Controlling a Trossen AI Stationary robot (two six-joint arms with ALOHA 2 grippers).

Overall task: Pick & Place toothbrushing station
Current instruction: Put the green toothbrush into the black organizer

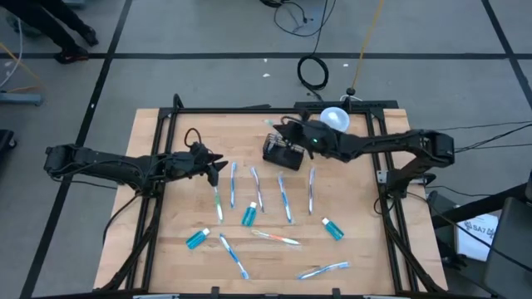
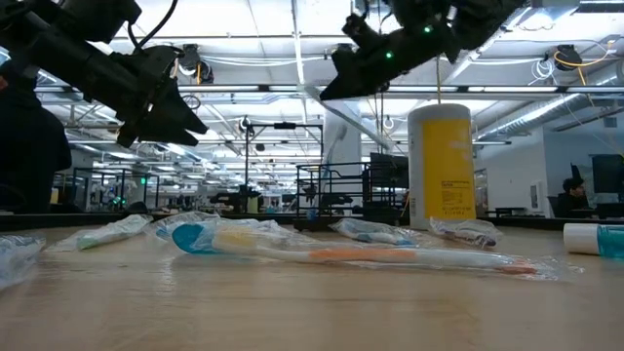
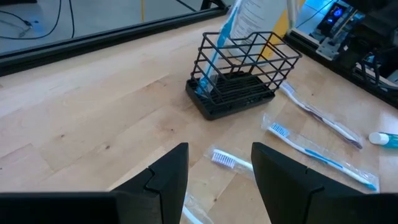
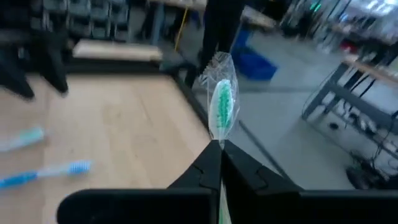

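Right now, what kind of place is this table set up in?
Probably an open robotics lab or workshop: a light wooden worktable in a black metal frame, loose cables on the grey floor, and rows of similar metal rigs under ceiling lights behind.

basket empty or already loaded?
Loaded. In the left wrist view the black wire basket stands upright on the table with one blue wrapped toothbrush leaning inside it; how many more, cannot tell.
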